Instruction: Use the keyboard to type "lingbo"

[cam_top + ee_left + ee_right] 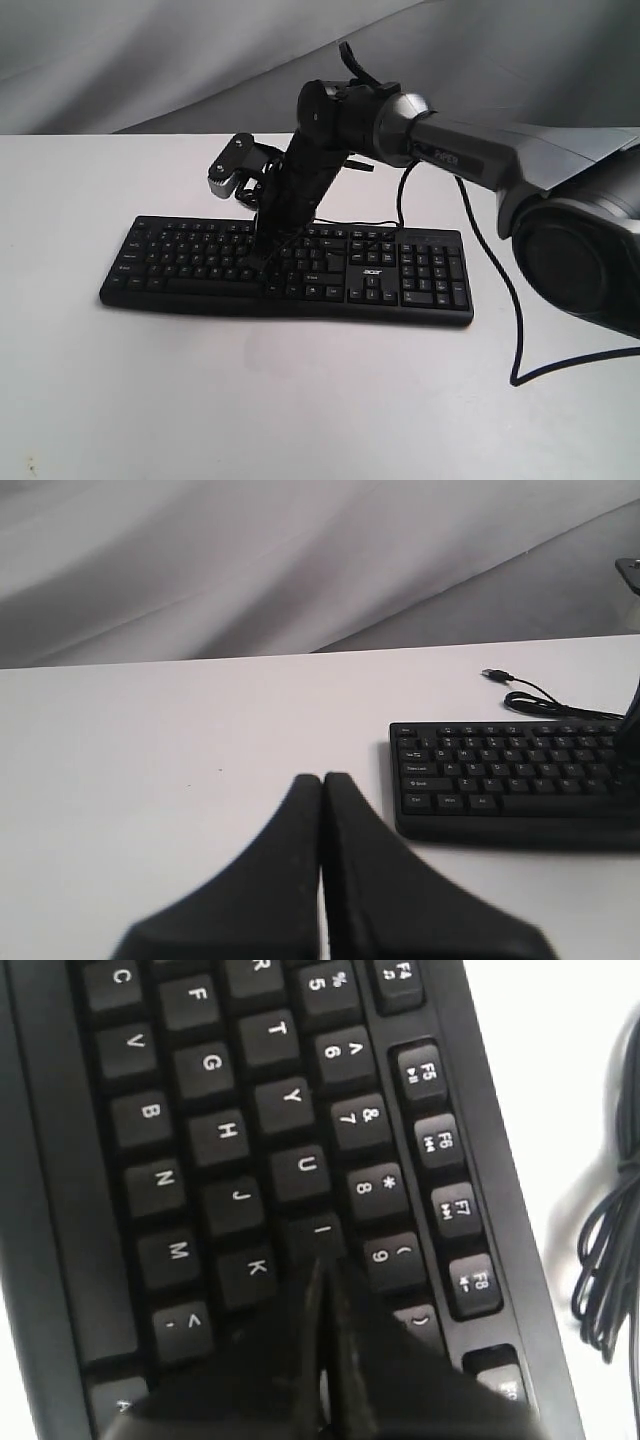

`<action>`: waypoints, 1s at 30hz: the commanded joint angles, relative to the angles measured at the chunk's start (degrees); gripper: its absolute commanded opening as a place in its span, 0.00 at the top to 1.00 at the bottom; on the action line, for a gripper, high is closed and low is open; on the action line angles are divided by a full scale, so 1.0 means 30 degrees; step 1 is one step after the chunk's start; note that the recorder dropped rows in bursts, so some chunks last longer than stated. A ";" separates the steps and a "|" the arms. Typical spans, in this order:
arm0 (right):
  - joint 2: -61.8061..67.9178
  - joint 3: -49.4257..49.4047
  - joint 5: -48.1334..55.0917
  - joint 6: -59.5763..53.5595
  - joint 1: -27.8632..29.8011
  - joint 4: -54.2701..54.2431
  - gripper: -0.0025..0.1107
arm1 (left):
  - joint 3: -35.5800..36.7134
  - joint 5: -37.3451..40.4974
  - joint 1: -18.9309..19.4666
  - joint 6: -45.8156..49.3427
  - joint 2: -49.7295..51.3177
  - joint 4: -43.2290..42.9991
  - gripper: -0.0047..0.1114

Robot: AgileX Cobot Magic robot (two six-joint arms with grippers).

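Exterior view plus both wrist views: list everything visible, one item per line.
keyboard: one, black with white legends, mid-table.
USB cable: one, thin black, on the table behind the keyboard.
table: one, white, under everything.
cloth backdrop: one, grey, behind the table.
arm cable: one, black, trailing onto the table at right.
right arm: one, grey and black, reaching over the keyboard.
right tool: one, black, shut, tip at the I key.
left tool: one, black, shut, above bare table beside the keyboard.

The right gripper (322, 1272) points steeply downward, jaws together; the left gripper (322, 780) is closed too.
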State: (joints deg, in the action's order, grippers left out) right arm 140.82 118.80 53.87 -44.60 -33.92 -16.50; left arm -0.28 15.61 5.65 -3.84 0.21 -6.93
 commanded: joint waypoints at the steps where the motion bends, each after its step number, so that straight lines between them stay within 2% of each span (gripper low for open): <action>1: -0.0139 -0.0123 -0.0333 0.0035 0.0158 -0.0212 0.98 | 0.0093 -0.0135 0.0019 -0.0040 -0.0071 0.0072 0.96; 23: -0.0366 -0.1109 -0.1229 -0.0091 0.0280 -0.0276 0.98 | 0.0093 -0.0135 0.0019 -0.0040 -0.0071 0.0072 0.96; 30: -0.2088 -0.1142 0.0043 -0.0176 0.0208 -0.0106 0.98 | 0.0093 -0.0135 0.0019 -0.0040 -0.0071 0.0072 0.96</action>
State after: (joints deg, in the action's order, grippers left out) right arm 137.78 115.49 51.57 -44.71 -33.67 -17.27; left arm -0.28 15.61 5.65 -3.84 0.21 -6.93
